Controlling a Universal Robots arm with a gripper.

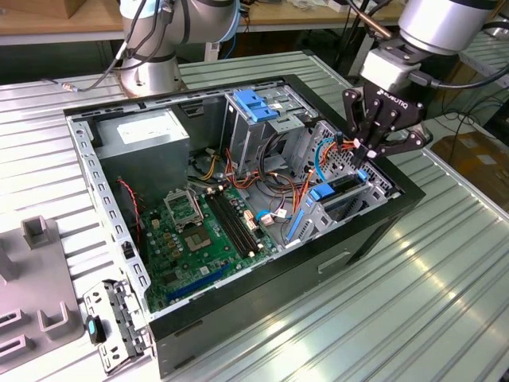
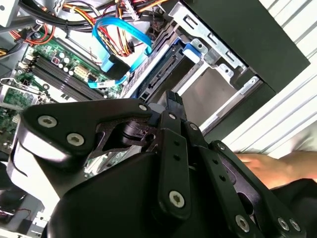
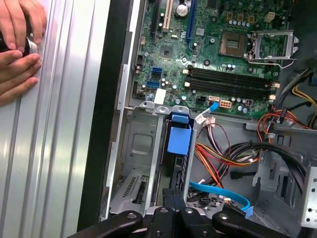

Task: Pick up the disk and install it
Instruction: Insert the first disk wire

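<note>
**A:** Where's the disk (image 3: 179, 171)?

**B:** It stands on edge in the metal cage (image 3: 141, 144) at the front corner of the computer case (image 1: 374, 231), beside the motherboard (image 3: 223, 74). A blue tab (image 3: 179, 139) shows at one end. It looks most of the way in.

**A:** How would it handle?

**B:** My guess is stiff and dense for its size, with smooth metal faces that could slip. It's probably sensitive to knocks too. The long edges with the plastic rails look like the safest place to hold it.

**A:** And the arm?

**B:** It reaches down from above the cage, wrist roughly vertical. The gripper (image 3: 174, 196) has its fingers drawn together with nothing between them. The tips are at the disk's upper edge, though I can't tell if they touch it.

**A:** Anything nearby?

**B:** A person's hand (image 3: 17, 49) rests on the ribbed table (image 3: 64, 148) outside the case, well apart.
</note>
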